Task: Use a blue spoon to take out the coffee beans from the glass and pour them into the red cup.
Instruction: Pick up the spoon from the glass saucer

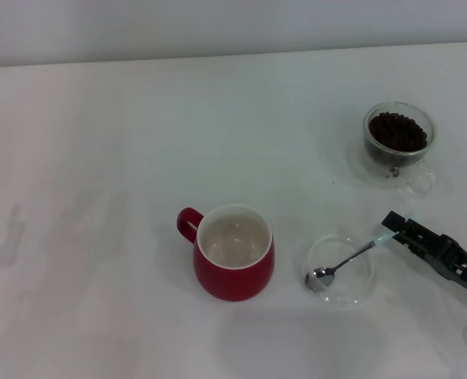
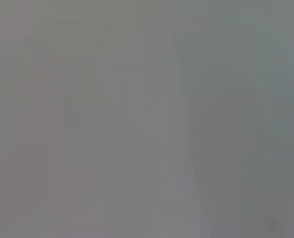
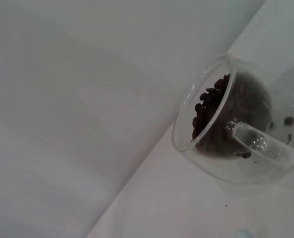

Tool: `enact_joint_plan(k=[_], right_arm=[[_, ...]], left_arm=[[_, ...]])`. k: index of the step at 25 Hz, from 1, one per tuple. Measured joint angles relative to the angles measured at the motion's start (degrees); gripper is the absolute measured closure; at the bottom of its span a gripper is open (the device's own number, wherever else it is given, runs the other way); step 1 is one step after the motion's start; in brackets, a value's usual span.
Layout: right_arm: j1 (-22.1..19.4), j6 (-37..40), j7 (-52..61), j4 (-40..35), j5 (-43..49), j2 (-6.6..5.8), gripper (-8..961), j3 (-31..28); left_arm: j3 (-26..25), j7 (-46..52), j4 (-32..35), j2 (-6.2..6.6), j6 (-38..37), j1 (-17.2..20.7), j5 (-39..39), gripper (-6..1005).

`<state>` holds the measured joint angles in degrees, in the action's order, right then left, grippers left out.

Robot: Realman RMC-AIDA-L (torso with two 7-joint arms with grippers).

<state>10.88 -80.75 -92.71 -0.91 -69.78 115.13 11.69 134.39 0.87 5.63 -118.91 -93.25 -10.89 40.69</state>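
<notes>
The blue spoon (image 1: pixel 349 260) lies with its metal bowl in a flat clear dish (image 1: pixel 361 289), its pale blue handle end pointing up to the right. My right gripper (image 1: pixel 394 227) is at that handle end, touching or nearly touching it. The handle tip shows at the edge of the right wrist view (image 3: pixel 244 233). The glass (image 1: pixel 398 148) stands at the far right, filled with coffee beans (image 1: pixel 397 130). It also shows in the right wrist view (image 3: pixel 221 158) with its beans (image 3: pixel 209 106). The red cup (image 1: pixel 235 275) stands in the middle, empty, handle to the left. My left gripper is out of view.
The glass sits on a clear saucer (image 1: pixel 360 161) holding a few loose beans (image 3: pixel 288 120). The white table (image 1: pixel 99 197) runs far to the left of the cup. The left wrist view shows only a plain grey surface.
</notes>
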Motion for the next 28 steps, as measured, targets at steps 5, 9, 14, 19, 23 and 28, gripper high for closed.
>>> enact_joint_plan(k=[5, 9, 14, 19, 23, 28], right_arm=[[0.1, 0.0, -0.7, 0.3, 0.0, 0.00, 353, 0.0], [0.2, 0.0, -0.8, 0.6, 0.0, 0.00, 471, -0.1], [0.3, 0.1, -1.0, 0.8, -0.3, 0.03, 552, -0.4], [0.6, 1.2, -1.1, 1.3, -0.5, 0.08, 578, -0.6], [1.2, 2.4, -1.6, 1.8, -0.4, 0.09, 595, -0.6], [1.7, 2.7, -1.9, 2.1, -0.2, 0.09, 615, -0.5]], left_arm=[[0.0, 0.0, 0.0, 0.00, 0.0, 0.1, 0.0, 405], [0.1, 0.0, 0.0, -0.01, 0.0, 0.2, 0.0, 405], [0.2, 0.0, 0.0, -0.04, 0.0, 0.2, 0.0, 404], [0.1, 0.0, 0.0, -0.09, 0.0, 0.3, 0.0, 403], [0.0, 0.0, 0.0, -0.09, 0.0, 0.3, 0.0, 403], [0.0, 0.0, 0.0, -0.09, 0.0, 0.3, 0.0, 404]])
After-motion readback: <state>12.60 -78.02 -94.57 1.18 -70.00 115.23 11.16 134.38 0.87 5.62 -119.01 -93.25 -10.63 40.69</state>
